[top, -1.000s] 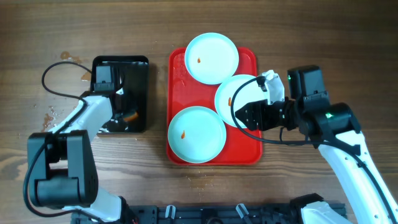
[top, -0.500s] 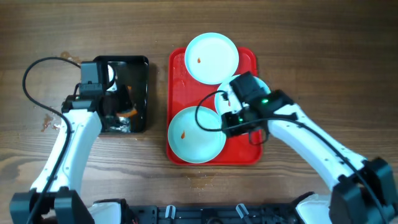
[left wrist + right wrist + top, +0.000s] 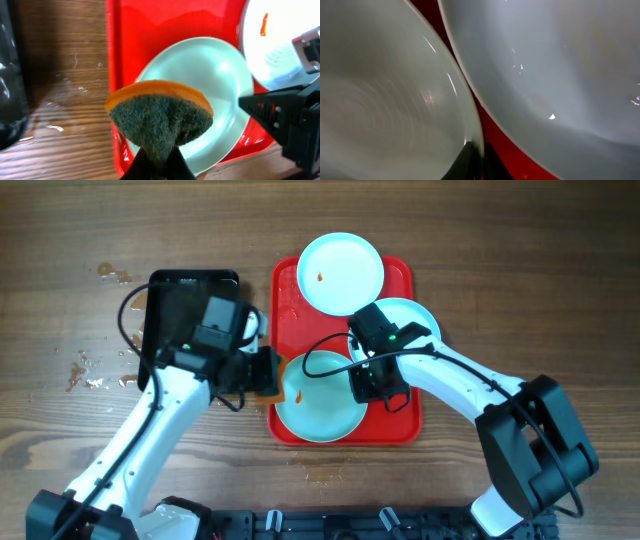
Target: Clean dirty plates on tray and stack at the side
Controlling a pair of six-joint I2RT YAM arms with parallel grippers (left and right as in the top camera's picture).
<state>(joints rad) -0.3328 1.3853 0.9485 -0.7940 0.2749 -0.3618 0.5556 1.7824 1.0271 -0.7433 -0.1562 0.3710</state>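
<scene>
Three pale blue plates lie on the red tray (image 3: 285, 300). The far plate (image 3: 340, 273) has an orange smear, and the right plate (image 3: 418, 318) is partly hidden under my right arm. My right gripper (image 3: 366, 385) is shut on the right rim of the front plate (image 3: 320, 405). In the right wrist view the fingers (image 3: 481, 161) pinch that rim (image 3: 470, 120). My left gripper (image 3: 159, 162) is shut on an orange sponge (image 3: 160, 112), its dark scrub side facing the camera. It hovers over the front plate's left edge (image 3: 215, 70).
A black tray (image 3: 170, 300) sits left of the red one. Wet spots (image 3: 92, 378) mark the wood at the far left. The right plate (image 3: 560, 60) lies close beside the gripped rim, with a strip of red tray (image 3: 506, 145) between them.
My left arm swung from the black tray to the red tray's left side, carrying the sponge. My right gripper came in over the tray and closed on the front plate's rim.
</scene>
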